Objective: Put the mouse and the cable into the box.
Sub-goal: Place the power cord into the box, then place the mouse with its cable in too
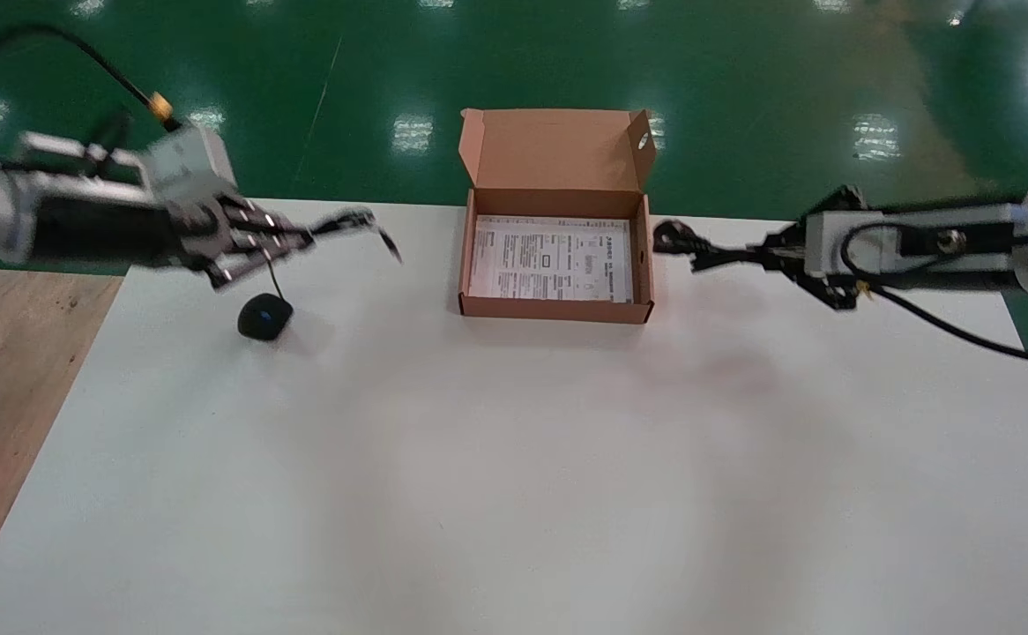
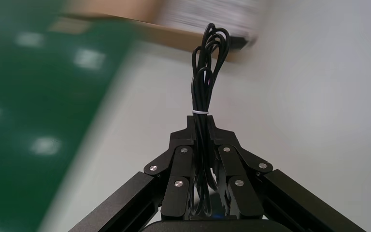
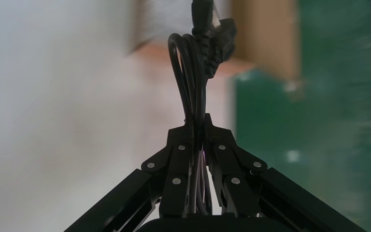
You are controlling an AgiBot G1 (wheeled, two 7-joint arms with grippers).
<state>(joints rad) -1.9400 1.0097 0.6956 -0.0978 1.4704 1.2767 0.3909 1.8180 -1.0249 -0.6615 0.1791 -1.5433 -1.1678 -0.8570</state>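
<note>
Now left claw (image 2: 200, 121) pinches the white-tied black cord (image 2: 202, 92) of the mouse (image 1: 264, 317); right claw (image 3: 196, 122) pinches a looped black cable (image 3: 199, 87)

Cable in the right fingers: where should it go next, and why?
Probably a short move toward the robot's left, over the open box, then let go. The right gripper is shut on the cable just outside the box's right wall, and only a paper sheet lies inside. The left gripper, farther off, is shut on the cord of the mouse.
</note>
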